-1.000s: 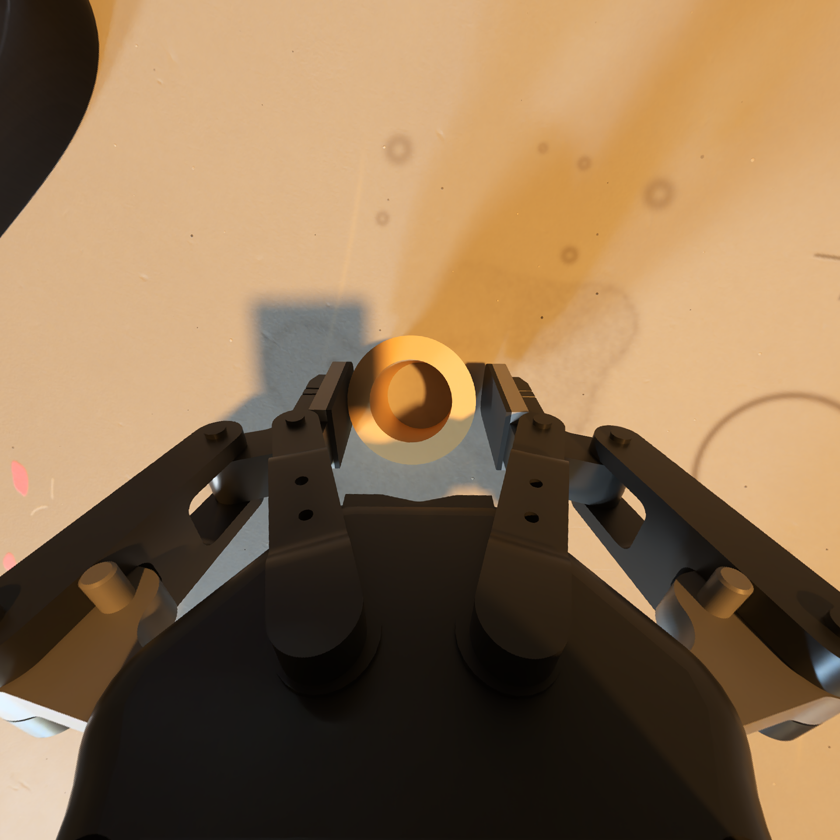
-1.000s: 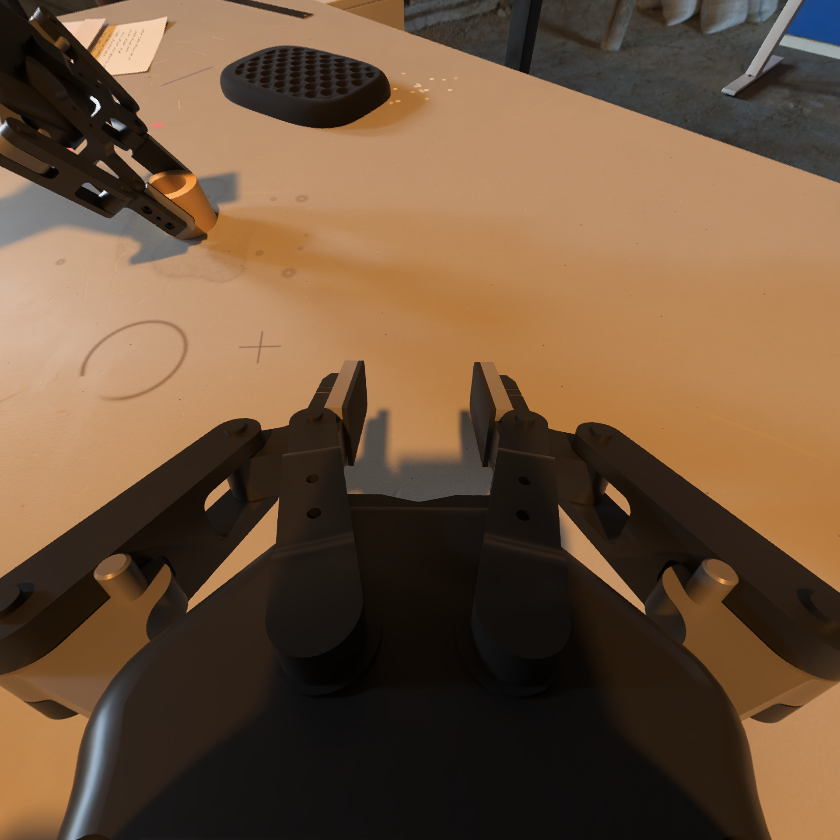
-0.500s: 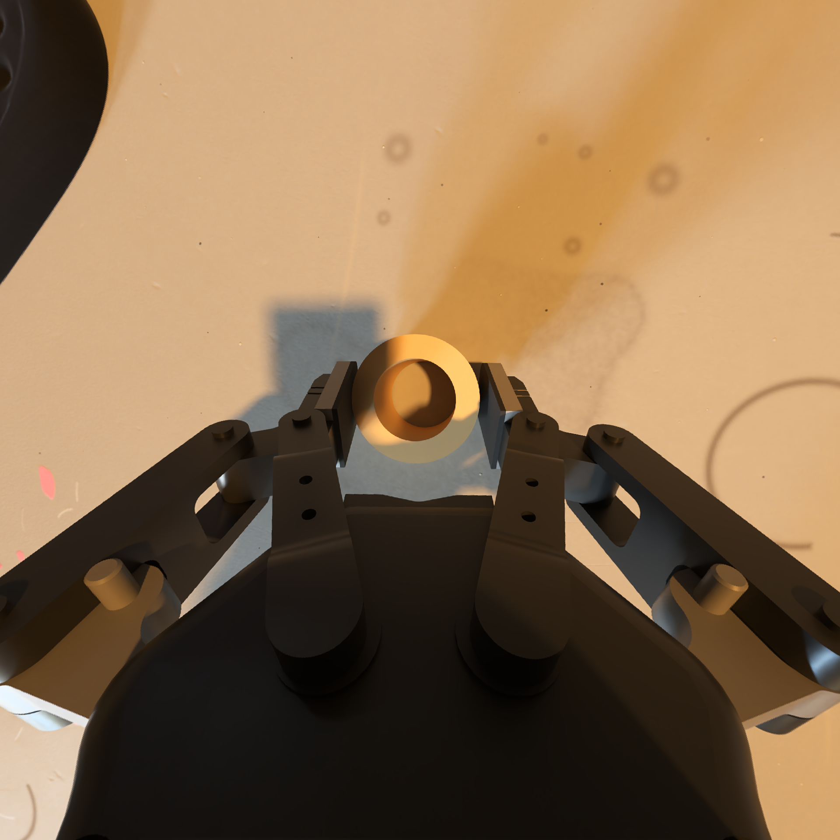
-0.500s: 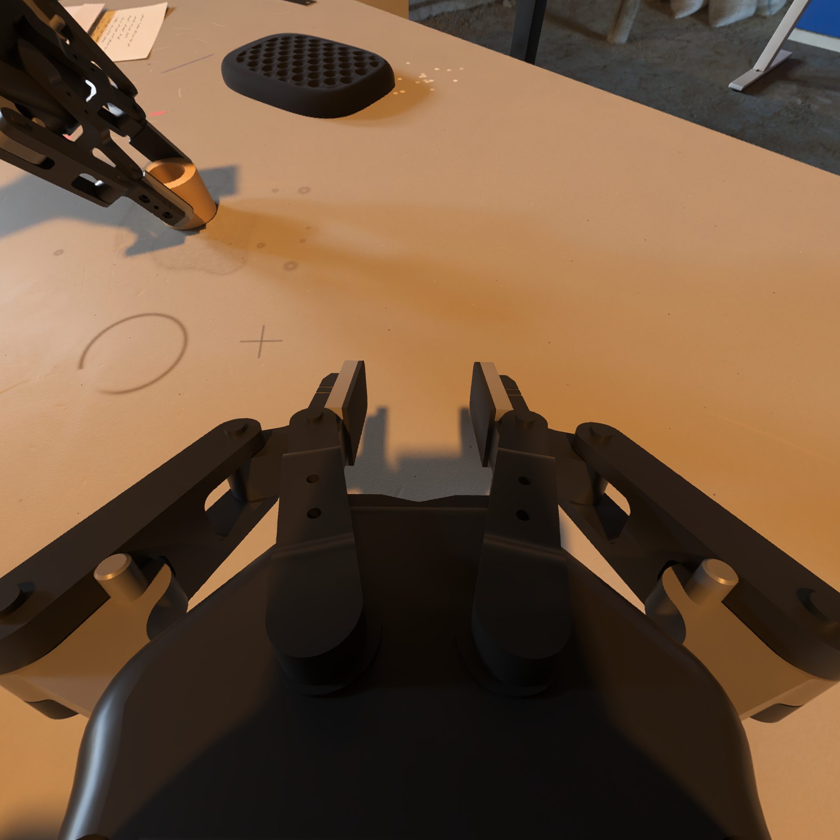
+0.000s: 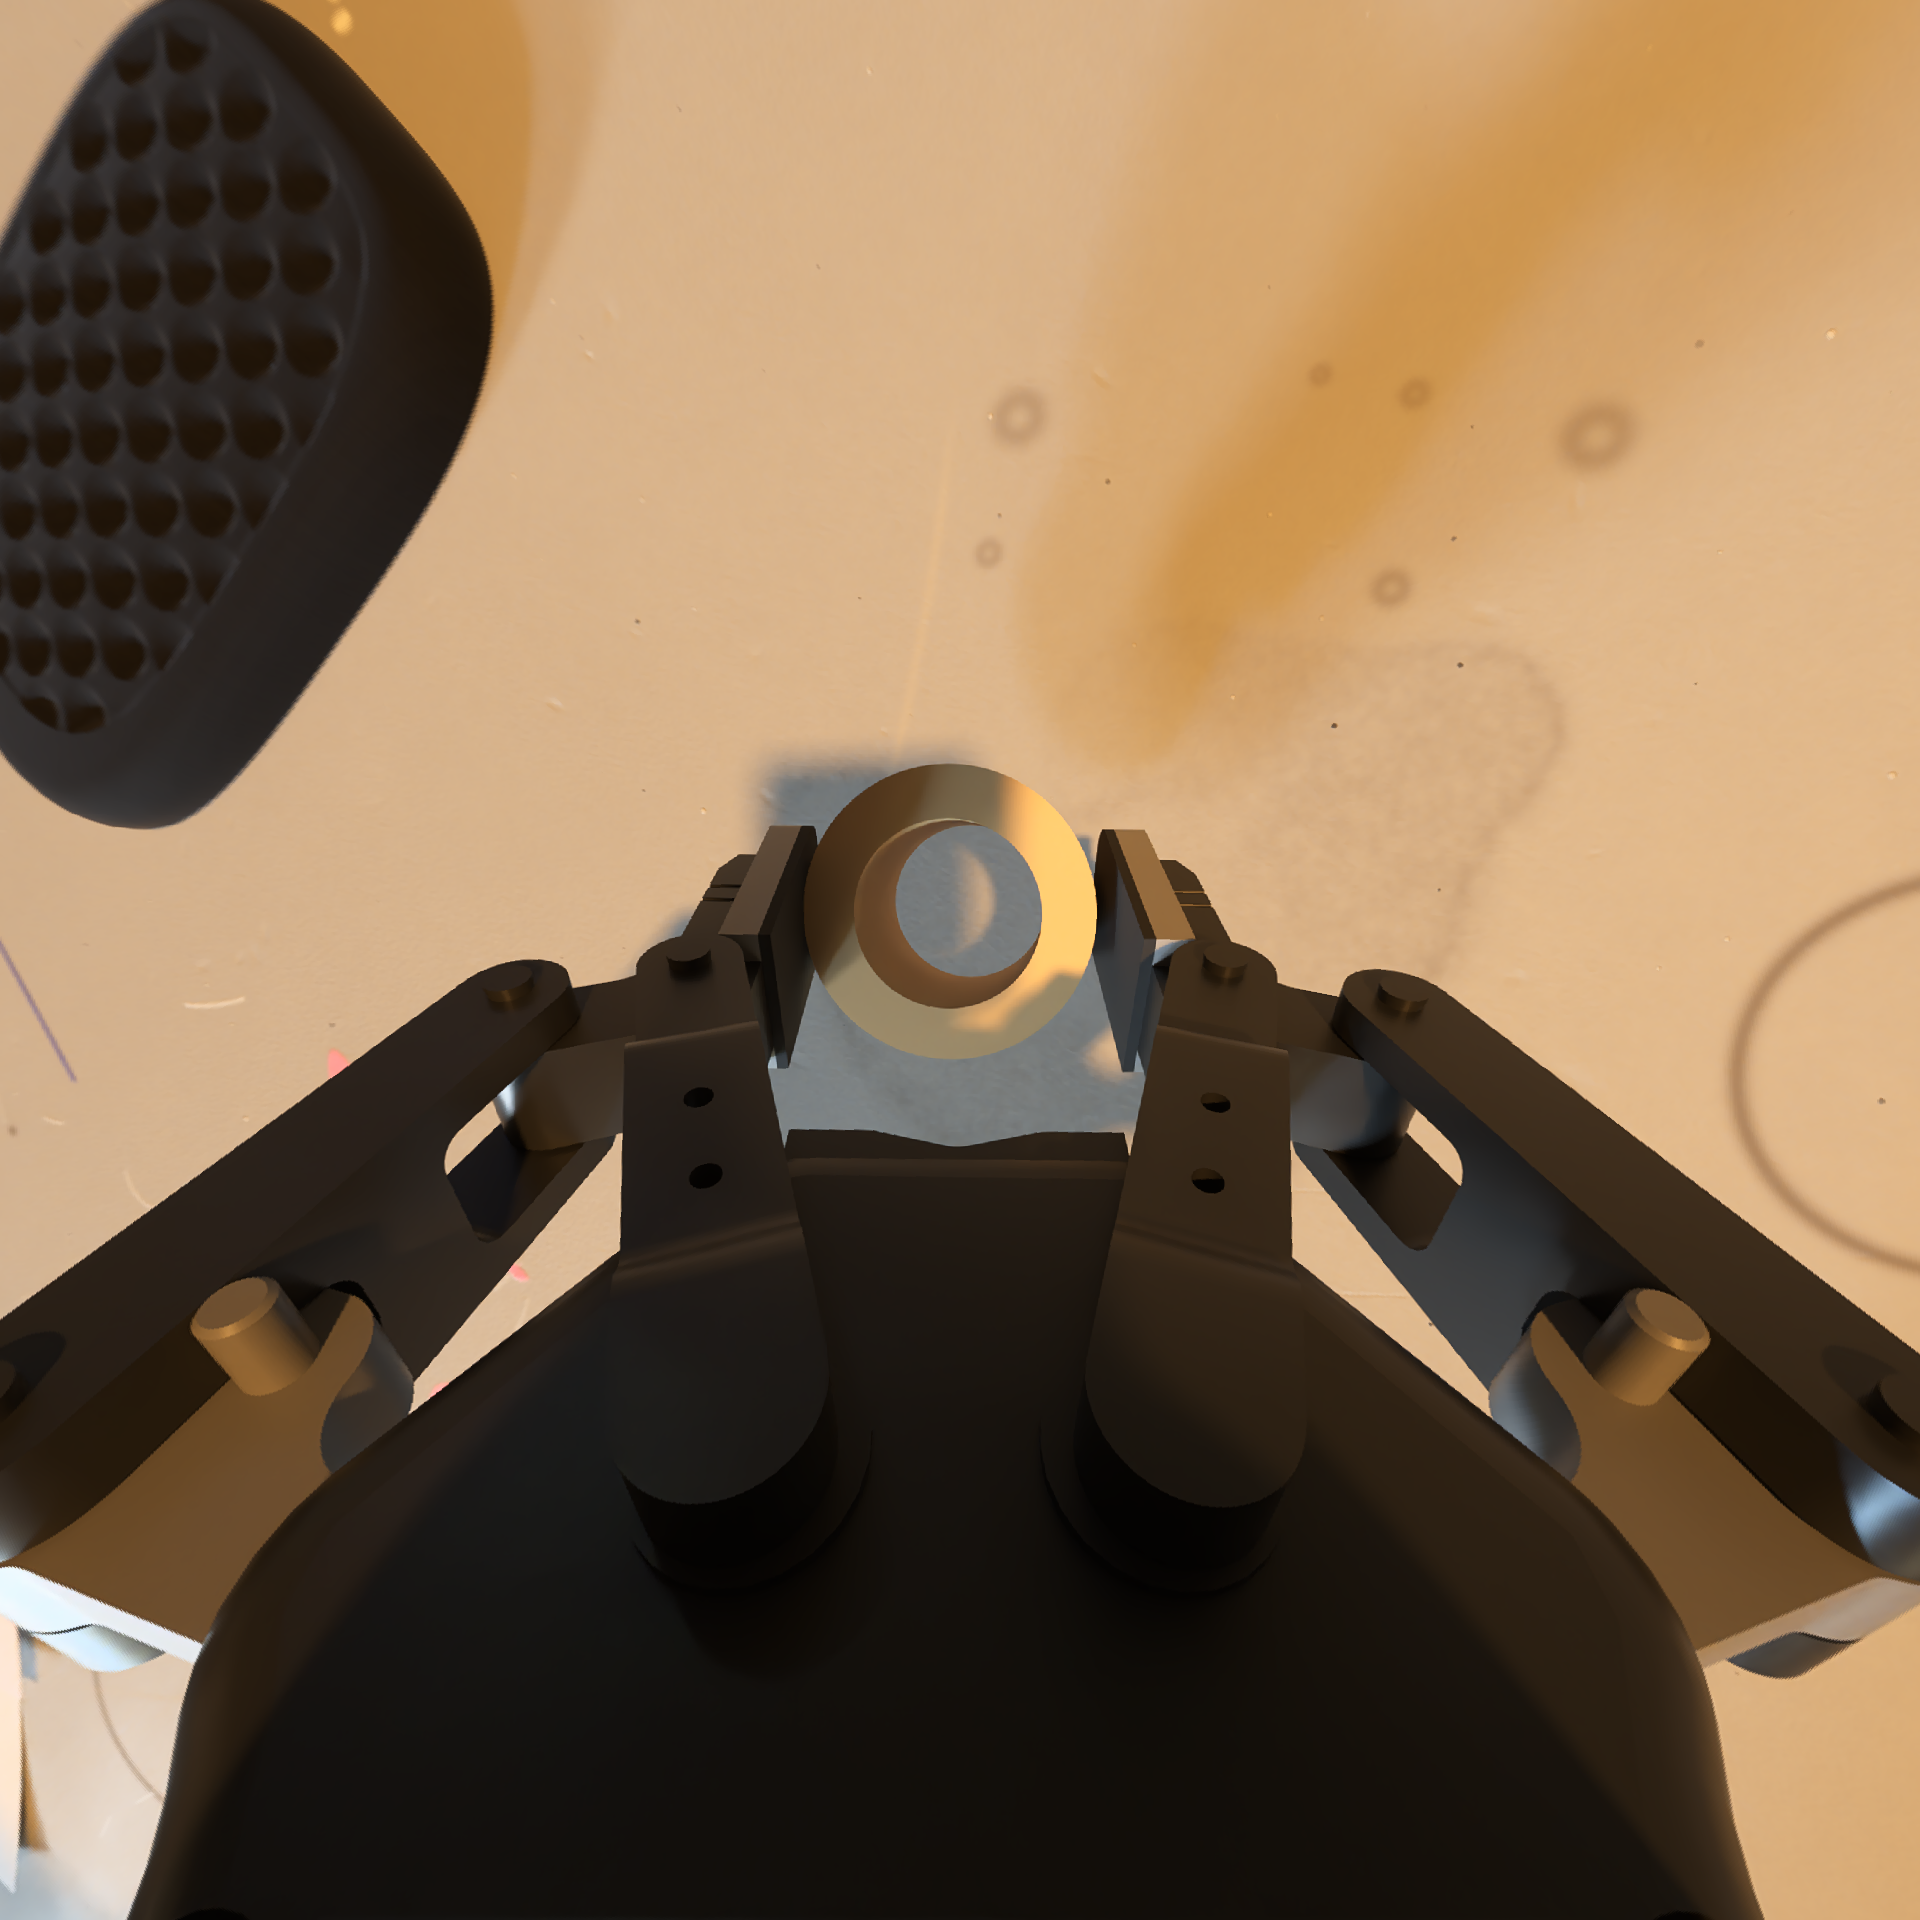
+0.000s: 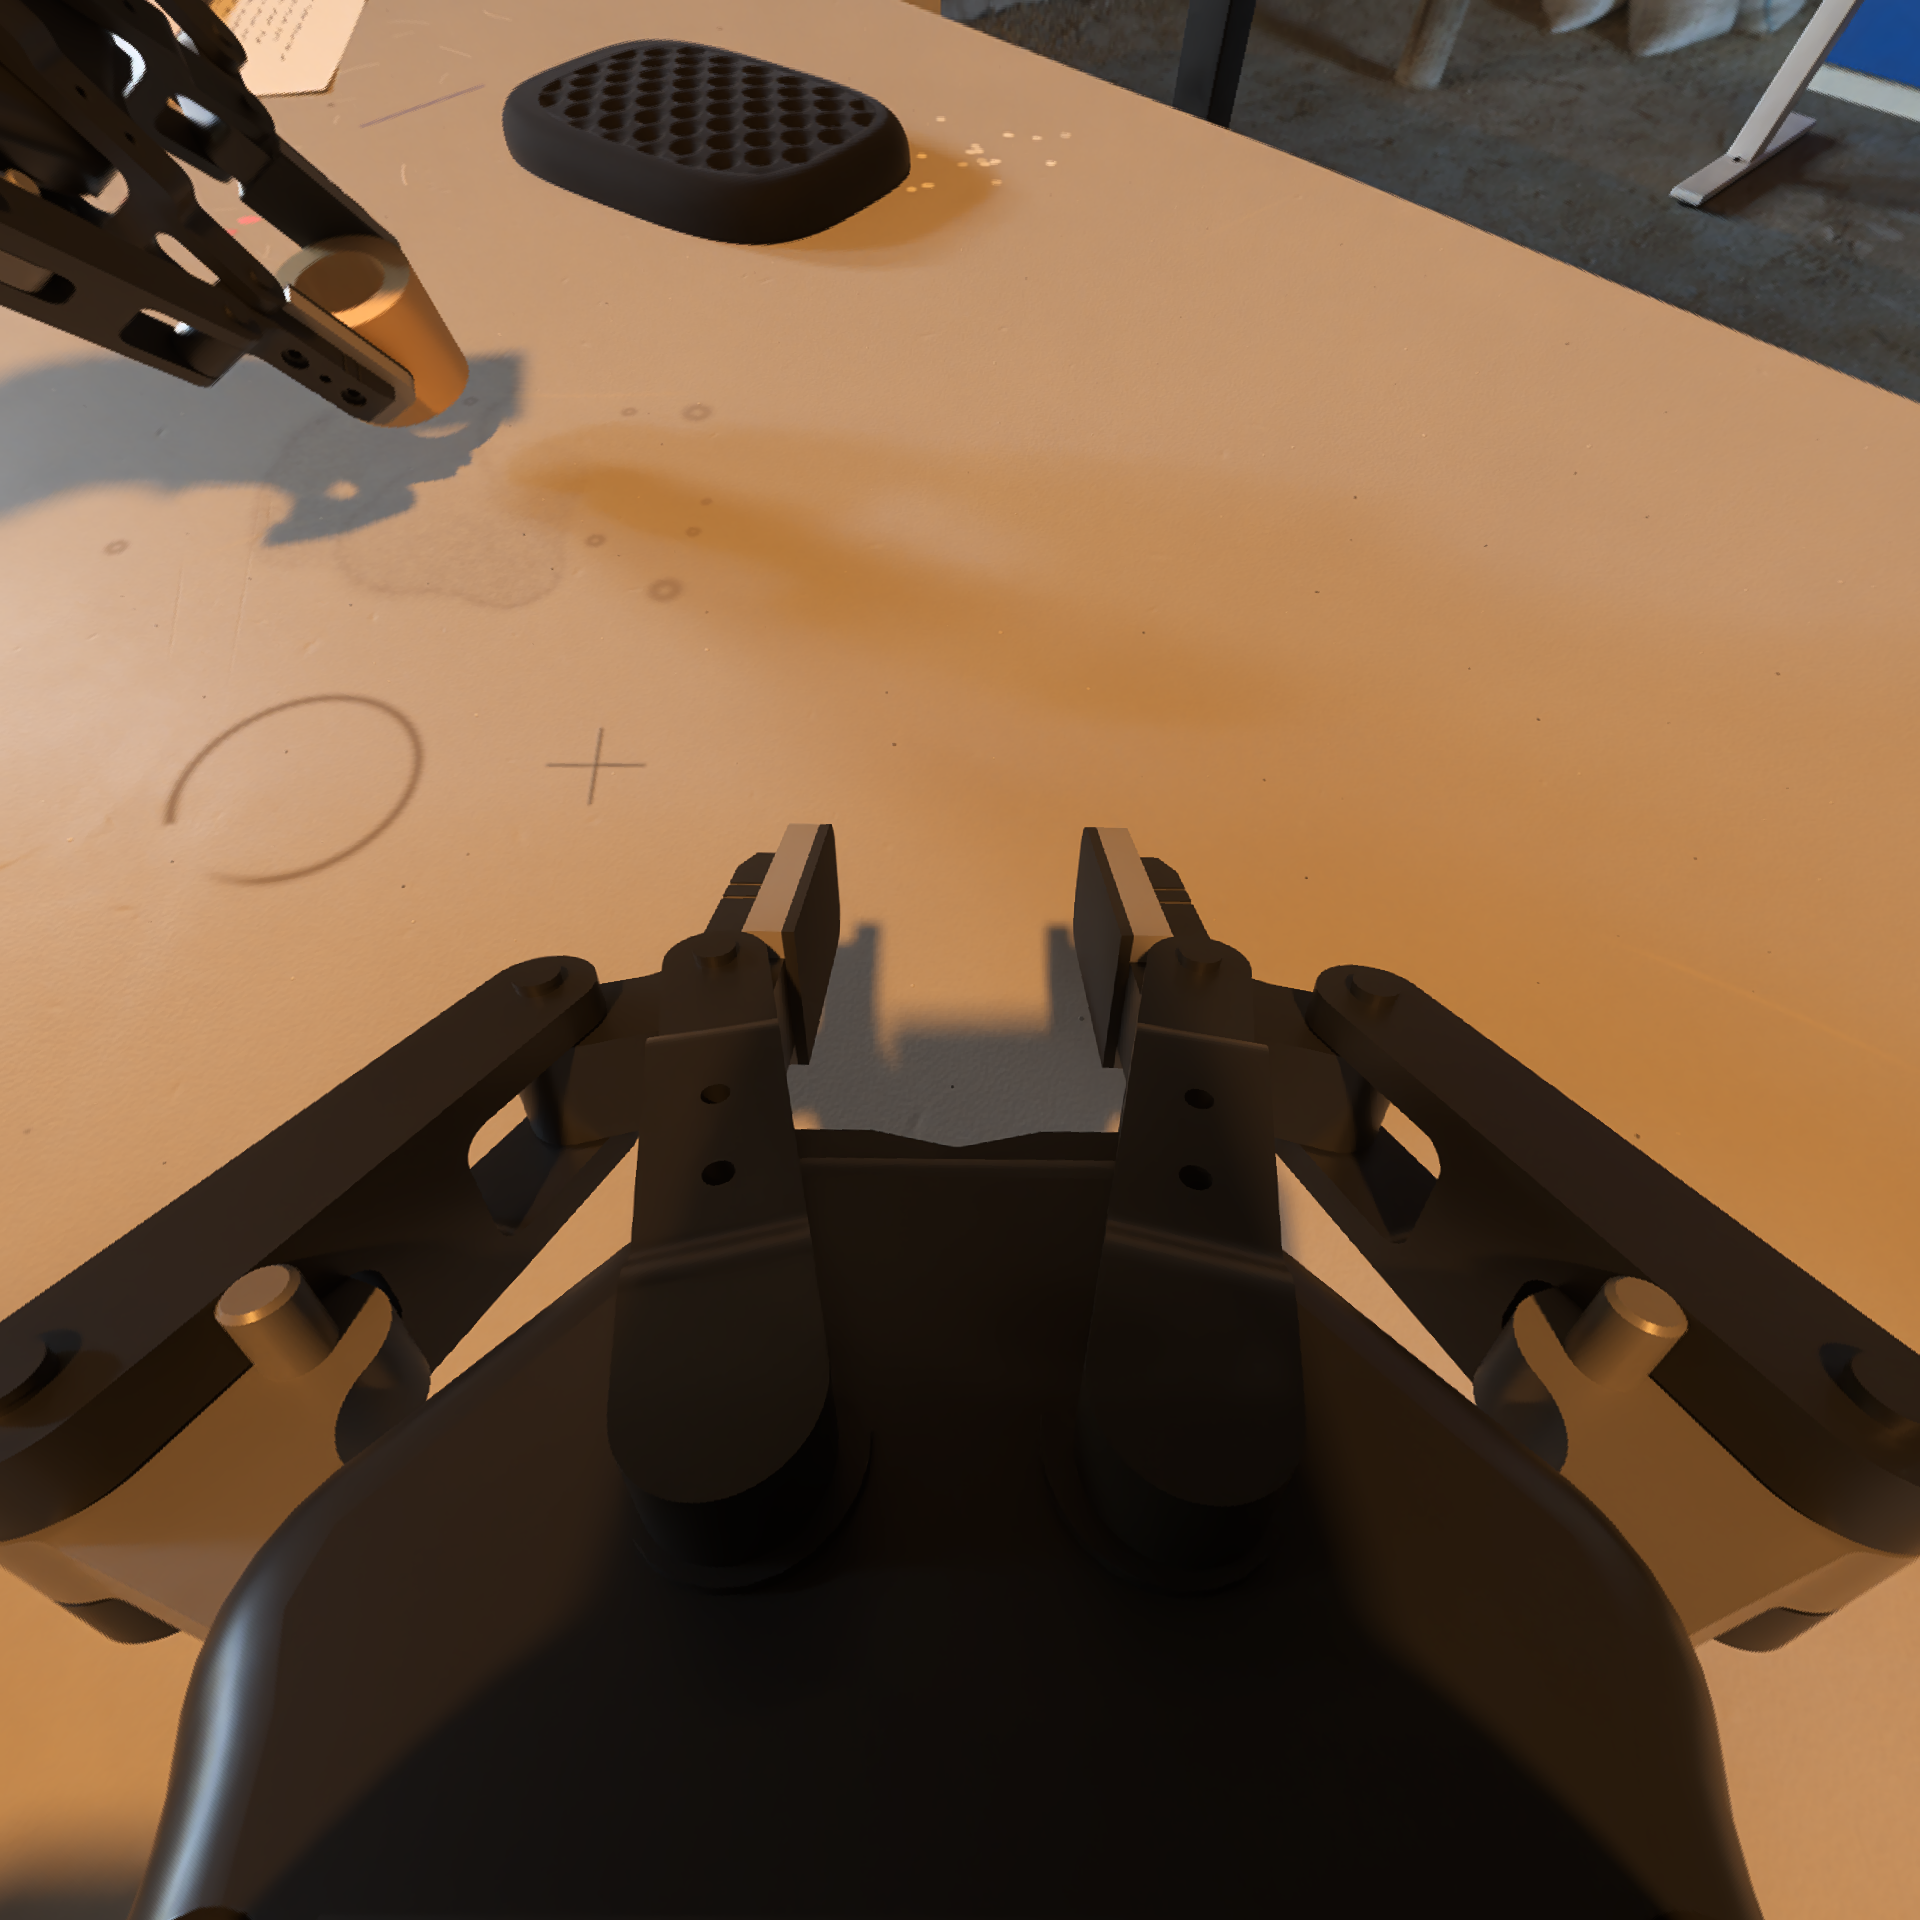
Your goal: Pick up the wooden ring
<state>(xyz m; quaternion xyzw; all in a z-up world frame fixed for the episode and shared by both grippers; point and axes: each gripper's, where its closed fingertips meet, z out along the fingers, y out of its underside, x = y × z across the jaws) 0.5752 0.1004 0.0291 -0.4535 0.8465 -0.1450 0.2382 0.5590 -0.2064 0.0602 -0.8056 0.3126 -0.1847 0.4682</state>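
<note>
The wooden ring [image 5: 1060,904] is a short, thick tan tube. My left gripper [image 5: 951,925] is shut on it, with a pad on each side and the ring's hole facing the camera. Its shadow lies on the tan table [image 5: 1351,260] just beneath, so it hangs a little above the surface. In the right wrist view the ring [image 6: 410,322] shows at the far left, in the left gripper's fingers [image 6: 312,343]. My right gripper [image 6: 956,904] is open and empty, low over the table and well apart from the ring.
A black perforated pad [image 5: 177,416] lies to the upper left of the ring and also shows at the back in the right wrist view [image 6: 707,135]. A sheet of paper [image 6: 296,36] lies to its left there. A drawn circle [image 6: 301,790] and a cross [image 6: 594,766] mark the table. The table's edge [image 6: 1558,249] runs at the back right.
My left gripper closed onto the ring and rose with it, so more of the black pad has come into view. The right gripper has barely moved and stays open.
</note>
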